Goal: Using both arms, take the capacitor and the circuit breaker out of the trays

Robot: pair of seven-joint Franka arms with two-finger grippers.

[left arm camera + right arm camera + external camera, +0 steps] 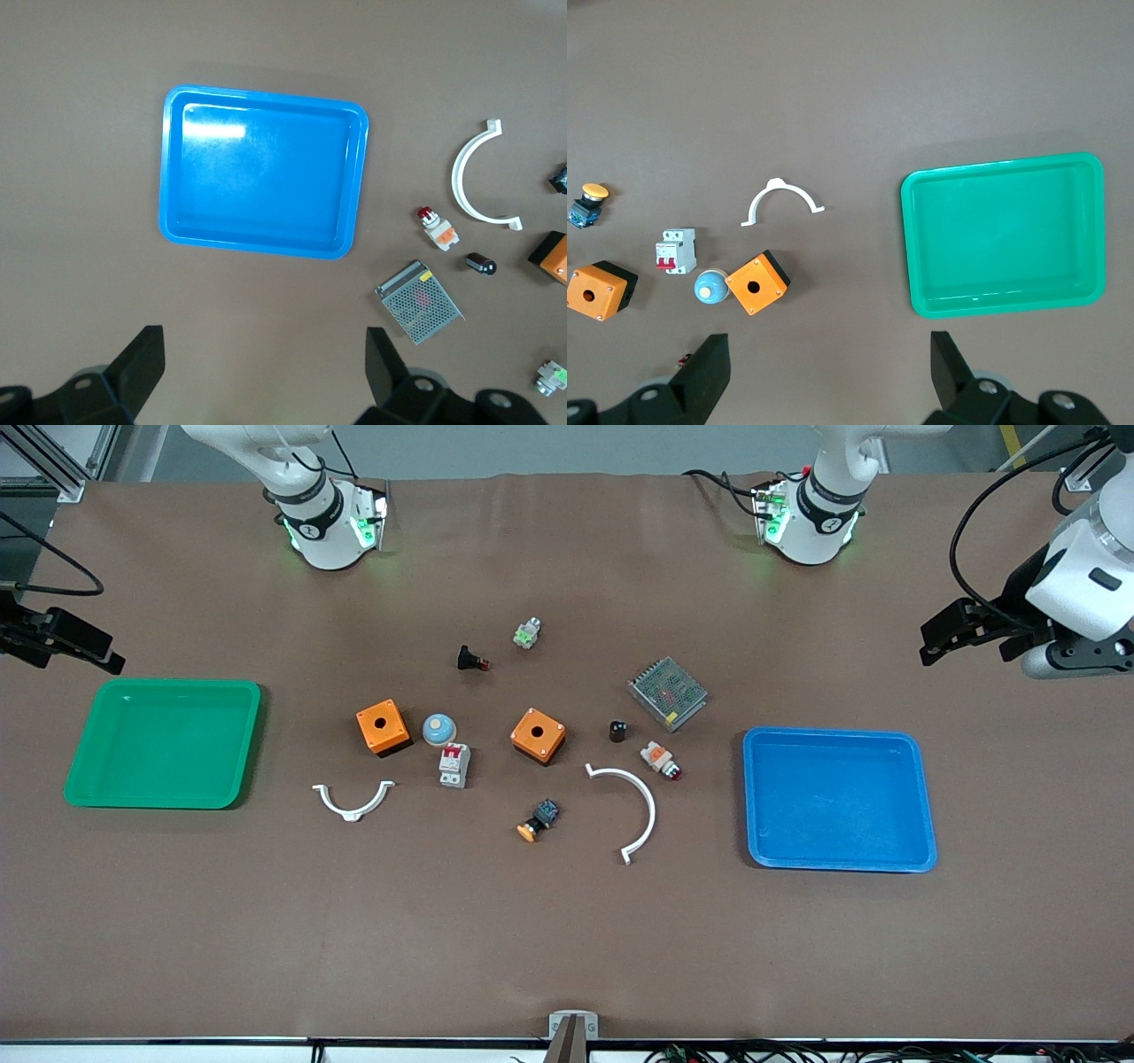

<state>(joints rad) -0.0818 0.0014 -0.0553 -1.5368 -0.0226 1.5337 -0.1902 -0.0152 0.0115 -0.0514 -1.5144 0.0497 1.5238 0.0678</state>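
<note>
Both arms raised, both end effectors spread and empty.
Capacitor (617,732) and breaker (454,765) lie on the surface (567,939); left end effector (266,372) above blue tray (262,246), right end effector (831,376) above green tray (992,306).

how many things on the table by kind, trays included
Trays: 2, the green tray and the blue tray
Orange boxes: 2
White curved clips: 2
Push-button parts: 4
Blue dome: 1
Breaker: 1
Capacitor: 1
Metal mesh box: 1
Total: 14
</note>
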